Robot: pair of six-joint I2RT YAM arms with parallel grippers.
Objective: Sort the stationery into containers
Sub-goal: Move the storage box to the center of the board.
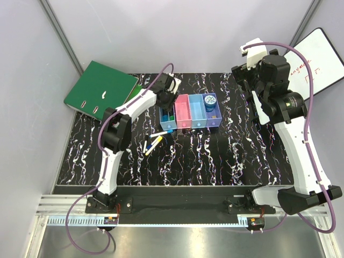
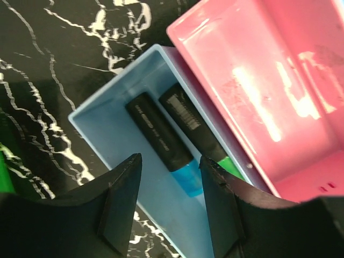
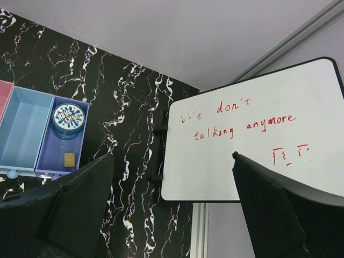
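Marble table (image 1: pixel 215 156). Left gripper (image 2: pixel 171 164) empty, agape over blue bin (image 2: pixel 102 134) holding markers (image 2: pixel 158 137): drop-off pose. Right gripper (image 3: pixel 173 157) wide, idle right of bin.

Lab booth: grey panels (image 1: pixel 161 32), whiteboard (image 3: pixel 258 145).

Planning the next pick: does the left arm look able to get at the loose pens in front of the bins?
Probably yes. The left gripper is open and empty over the leftmost blue bin; the loose pens lie nearer its base, with no object showing between them.
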